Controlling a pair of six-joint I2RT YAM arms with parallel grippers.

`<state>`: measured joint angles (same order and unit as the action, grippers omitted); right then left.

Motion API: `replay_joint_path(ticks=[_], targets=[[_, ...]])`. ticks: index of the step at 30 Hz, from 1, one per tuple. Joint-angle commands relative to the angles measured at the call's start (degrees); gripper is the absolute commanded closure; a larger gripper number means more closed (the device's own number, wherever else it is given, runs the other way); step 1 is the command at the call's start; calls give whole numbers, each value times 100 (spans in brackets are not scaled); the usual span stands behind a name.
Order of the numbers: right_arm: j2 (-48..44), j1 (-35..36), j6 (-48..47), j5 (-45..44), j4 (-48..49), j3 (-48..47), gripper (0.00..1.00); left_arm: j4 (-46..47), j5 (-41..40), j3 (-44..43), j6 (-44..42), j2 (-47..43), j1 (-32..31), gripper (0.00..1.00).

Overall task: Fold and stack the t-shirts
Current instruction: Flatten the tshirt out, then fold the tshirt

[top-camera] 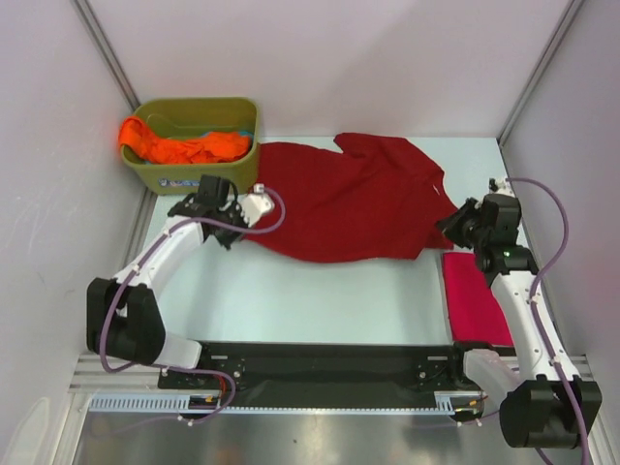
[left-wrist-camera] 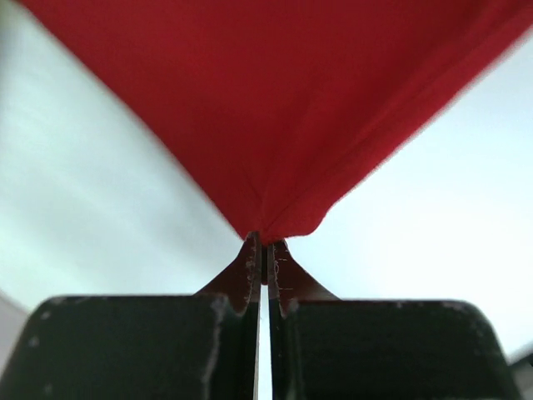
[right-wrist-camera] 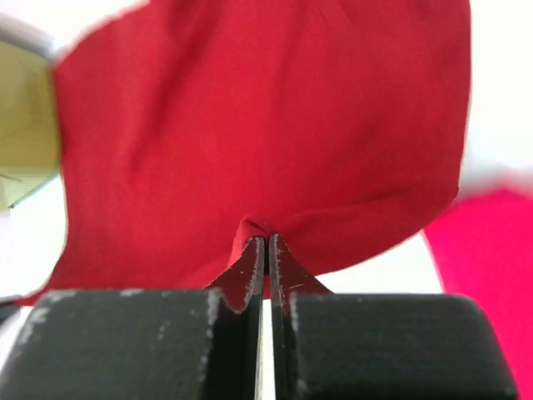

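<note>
Bright, even light
The dark red t-shirt (left-wrist-camera: pixel 275 100) is blurred and the table (left-wrist-camera: pixel 433 208) washed out in the wrist views.

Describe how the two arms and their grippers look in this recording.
Both the left arm and right arm have white links with bulky black joints, and a purple cable loops along each. The left gripper and right gripper are black blocks carrying two thin dark fingers with scuffed, toothed inner edges.

Bare tabletop (top-camera: pixel 320 300) lies open between the dark red t-shirt (top-camera: pixel 358 199) and the near edge. The olive tub (top-camera: pixel 194 174) blocks the far left corner, the magenta t-shirt (top-camera: pixel 470 295) covers the right side, and walls (top-camera: pixel 58 145) close 3 sides.
</note>
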<state>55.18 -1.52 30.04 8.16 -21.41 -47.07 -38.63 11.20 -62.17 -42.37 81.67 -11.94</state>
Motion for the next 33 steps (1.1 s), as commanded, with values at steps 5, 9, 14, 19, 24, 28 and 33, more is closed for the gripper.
replay_joint_path(ticks=[5, 9, 14, 19, 24, 28, 33], targets=[[-95, 582, 1240, -43, -2585, -373, 100, -574, 58, 1303, -412, -1326, 61, 100], [-200, 811, 1224, -60, -3526, -627, 100, -1372, 189, 1838, -841, -2101, 394, 100], [-587, 811, 1206, -262, -4641, -1049, 100, -2200, 155, 2227, -1607, -3172, 948, 100], [-596, 811, 846, -673, -5023, -1524, 100, -2668, 452, 1938, -1810, -3255, 1045, 100], [-43, 706, -58, -913, -3330, -1587, 100, -1017, 708, 1342, -723, -2333, 1054, 100], [747, 706, -754, -869, -1258, -1296, 100, -198, 691, 804, -290, -1218, 1045, 100], [1959, 706, -1553, -456, -23, -1287, 100, 207, 453, 49, -194, -294, 1036, 100]])
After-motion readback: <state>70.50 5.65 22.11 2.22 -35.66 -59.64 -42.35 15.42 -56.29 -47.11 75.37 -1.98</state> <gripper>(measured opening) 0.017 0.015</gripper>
